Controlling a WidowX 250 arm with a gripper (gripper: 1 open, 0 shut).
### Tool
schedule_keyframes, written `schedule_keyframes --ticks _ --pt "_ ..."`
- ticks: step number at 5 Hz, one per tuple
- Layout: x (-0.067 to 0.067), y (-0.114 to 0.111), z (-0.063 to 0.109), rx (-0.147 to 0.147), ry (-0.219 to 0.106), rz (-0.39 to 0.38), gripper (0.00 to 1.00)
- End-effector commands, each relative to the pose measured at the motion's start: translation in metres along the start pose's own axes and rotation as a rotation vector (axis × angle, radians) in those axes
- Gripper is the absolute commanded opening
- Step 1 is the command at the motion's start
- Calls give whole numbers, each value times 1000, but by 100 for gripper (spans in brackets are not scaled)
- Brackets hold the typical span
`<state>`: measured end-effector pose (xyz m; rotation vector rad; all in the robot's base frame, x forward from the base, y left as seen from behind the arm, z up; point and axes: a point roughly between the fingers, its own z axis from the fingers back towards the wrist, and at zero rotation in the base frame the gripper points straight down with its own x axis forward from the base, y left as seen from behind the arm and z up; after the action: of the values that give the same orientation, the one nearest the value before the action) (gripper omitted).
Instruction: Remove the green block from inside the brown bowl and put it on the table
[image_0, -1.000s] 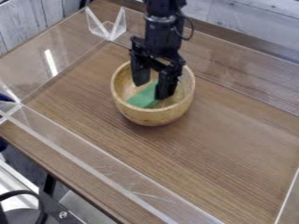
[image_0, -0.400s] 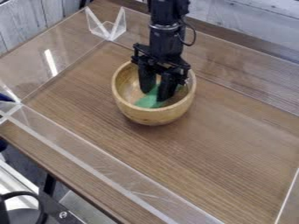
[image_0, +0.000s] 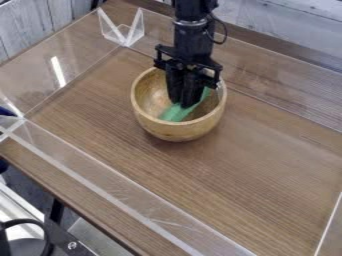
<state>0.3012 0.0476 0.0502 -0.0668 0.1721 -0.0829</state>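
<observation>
The brown bowl (image_0: 146, 112) stands on the table (image_0: 247, 175), a little behind its middle. Inside it the green block (image_0: 178, 112) lies tilted against the bowl's inner wall, with one end up to the right of the fingers. My black gripper (image_0: 187, 97) points almost straight down into the bowl. Its two fingers are drawn close together and stand beside the upper part of the green block. The block's top end shows beside the fingers.
Low clear acrylic walls (image_0: 94, 195) run along the table's edges. A small clear acrylic piece (image_0: 123, 28) stands at the back left corner. Bare wood-grain surface lies in front of and to the right of the bowl.
The fingers stood wide open over the block a second ago; they have since closed beside it. The gripper is still at about the same depth in the bowl.
</observation>
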Motion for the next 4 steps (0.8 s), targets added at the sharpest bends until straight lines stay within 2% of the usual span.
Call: schedule_keyframes --ticks 1,3,4 --pt "8 1 18 23 -55 11 0" --pt "4 -16 36 39 -159 11 0" --pt "-1 -22 66 26 -187 8 0"
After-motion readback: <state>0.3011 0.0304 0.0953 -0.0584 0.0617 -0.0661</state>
